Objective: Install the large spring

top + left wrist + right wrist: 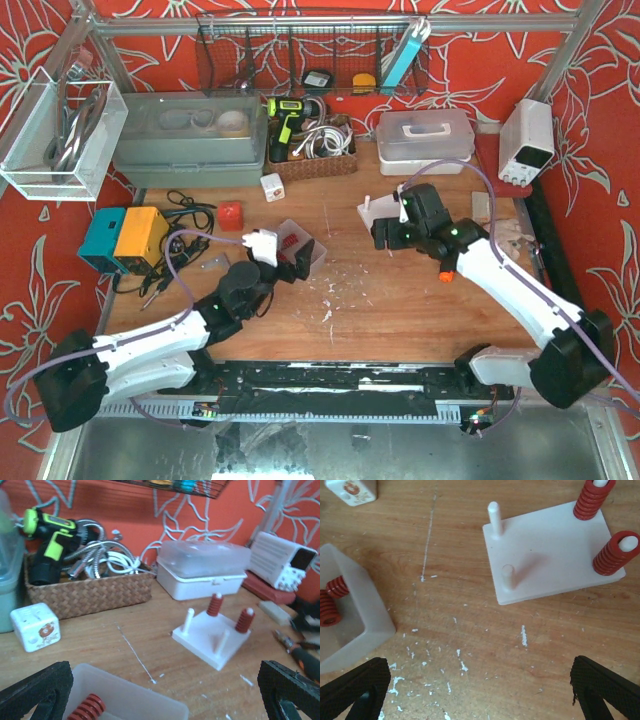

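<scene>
One white base: four pegs, two carrying red springs, two standing bare. One tray: holding two more, large spring included. Left pincer, right pincer: both hovering, fingers spread wide, gripping nothing.

The large red spring lies on its side in the translucent tray, apart from the pegboard.

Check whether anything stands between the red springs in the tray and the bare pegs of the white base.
Nothing visible does. Only the table with white chips lies between the tray and the white base, and both bare pegs stand uncovered.
</scene>
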Controlling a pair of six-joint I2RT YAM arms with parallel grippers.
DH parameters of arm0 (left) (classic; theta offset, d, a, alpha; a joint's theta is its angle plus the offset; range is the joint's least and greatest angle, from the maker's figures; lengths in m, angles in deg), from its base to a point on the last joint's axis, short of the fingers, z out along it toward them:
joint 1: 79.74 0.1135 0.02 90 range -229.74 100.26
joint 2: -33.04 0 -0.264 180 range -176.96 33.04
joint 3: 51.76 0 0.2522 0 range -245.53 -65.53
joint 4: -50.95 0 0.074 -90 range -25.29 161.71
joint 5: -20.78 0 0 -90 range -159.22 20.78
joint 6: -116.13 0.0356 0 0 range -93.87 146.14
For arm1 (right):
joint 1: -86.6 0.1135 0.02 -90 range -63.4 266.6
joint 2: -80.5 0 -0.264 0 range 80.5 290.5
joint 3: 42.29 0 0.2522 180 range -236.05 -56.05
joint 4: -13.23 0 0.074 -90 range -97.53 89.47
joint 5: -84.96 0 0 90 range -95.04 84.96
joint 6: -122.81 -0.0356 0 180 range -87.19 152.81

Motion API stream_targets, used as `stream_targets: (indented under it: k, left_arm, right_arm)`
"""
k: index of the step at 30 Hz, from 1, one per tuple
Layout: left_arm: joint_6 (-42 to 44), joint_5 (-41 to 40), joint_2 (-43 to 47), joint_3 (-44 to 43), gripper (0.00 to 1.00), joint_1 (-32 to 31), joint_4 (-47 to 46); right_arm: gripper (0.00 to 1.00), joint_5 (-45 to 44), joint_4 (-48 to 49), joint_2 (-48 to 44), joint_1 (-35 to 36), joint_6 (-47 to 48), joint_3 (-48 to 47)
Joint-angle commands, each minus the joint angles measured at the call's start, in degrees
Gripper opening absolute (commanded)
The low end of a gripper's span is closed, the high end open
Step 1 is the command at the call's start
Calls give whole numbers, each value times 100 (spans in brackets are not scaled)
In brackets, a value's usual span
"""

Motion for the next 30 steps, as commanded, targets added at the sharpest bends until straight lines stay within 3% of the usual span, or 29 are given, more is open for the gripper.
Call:
stream_targets:
  k: [1,9,12,14,15,18,23,26,30]
  left_arm:
    - [-1551,-317,192,-698,100,265,1465]
    - [-3557,-592,-603,-1956,99,509,3210]
    - [-4380,-700,-1038,-2585,84,529,3928]
    - [-4583,-848,-1502,-3210,80,536,4646]
    - [-4389,-908,-1749,-3491,80,535,4921]
    - [-2582,-625,-2434,-4035,81,530,5102]
    - [-120,480,-2724,-4026,78,587,5407]
    - [472,1087,-2613,-4012,76,903,5586]
    - [593,1803,-2540,-4256,69,1704,6010]
  right_arm:
    - [99,-386,757,-674,277,-124,600]
    - [99,-1170,1276,-1248,386,-94,1445]
    - [99,-1192,1273,-1172,408,-75,1430]
    - [99,-1167,1300,-1141,443,-55,1440]
    - [99,-1149,1338,-1138,458,-49,1453]
    - [99,-1086,1358,-1130,479,-36,1467]
    - [99,-1102,1478,-1204,498,-27,1553]
    - [99,-1089,1492,-1235,506,-36,1589]
    - [99,-1157,1519,-1392,506,-10,1643]
